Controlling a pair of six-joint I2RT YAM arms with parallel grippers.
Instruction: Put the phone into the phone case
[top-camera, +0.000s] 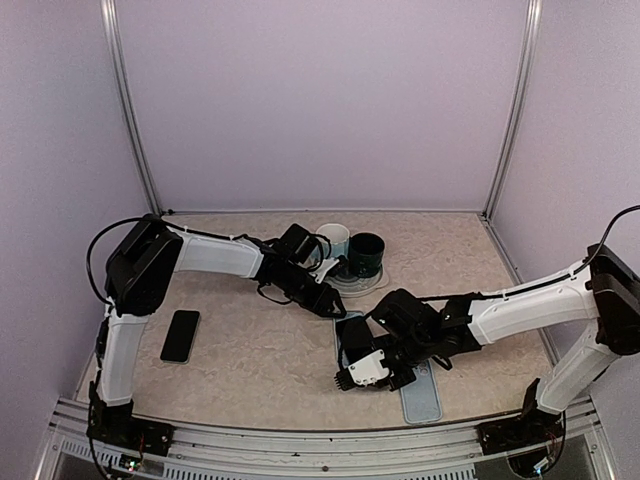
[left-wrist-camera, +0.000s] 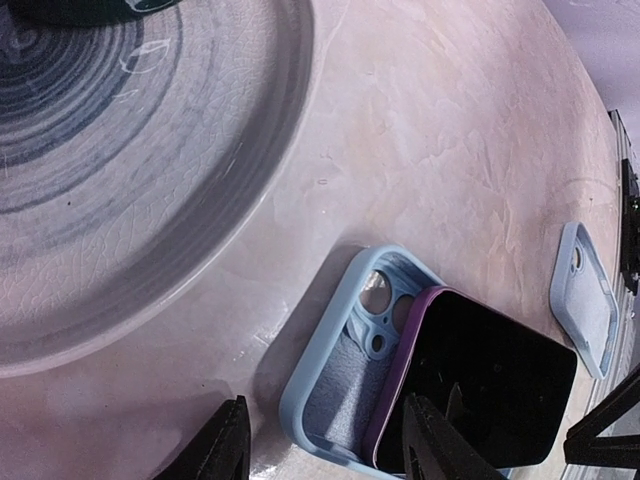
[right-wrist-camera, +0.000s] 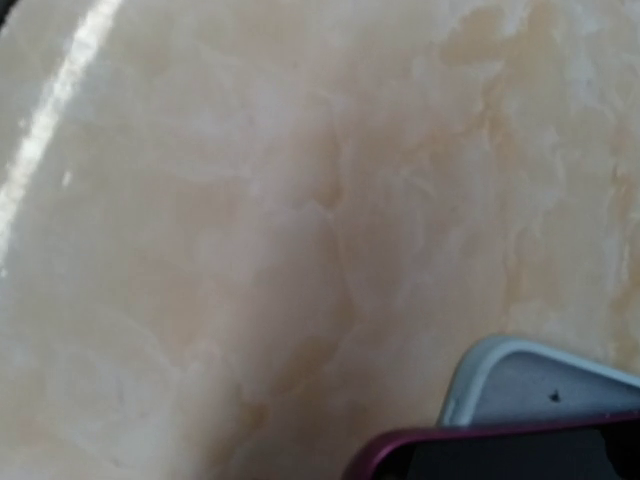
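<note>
A light blue phone case (left-wrist-camera: 345, 365) lies open side up on the table, just in front of the plate. The purple-edged phone (left-wrist-camera: 490, 380) is tilted, with one short end down in the case and the other raised. My left gripper (left-wrist-camera: 325, 450) hovers open over the case's far end, one finger outside the rim and one above the phone. From above, my right gripper (top-camera: 358, 342) is part open at the phone's other end beside the case (top-camera: 341, 350). Its wrist view shows only the phone's edge (right-wrist-camera: 520, 455) and the case's corner (right-wrist-camera: 540, 385), not its fingers.
A second light blue case (top-camera: 420, 392) lies near the front edge, in front of the right arm. Another black phone (top-camera: 181, 335) rests at the left. A grey plate (top-camera: 350, 284) behind the case carries a white cup (top-camera: 333, 238) and a dark green cup (top-camera: 366, 254).
</note>
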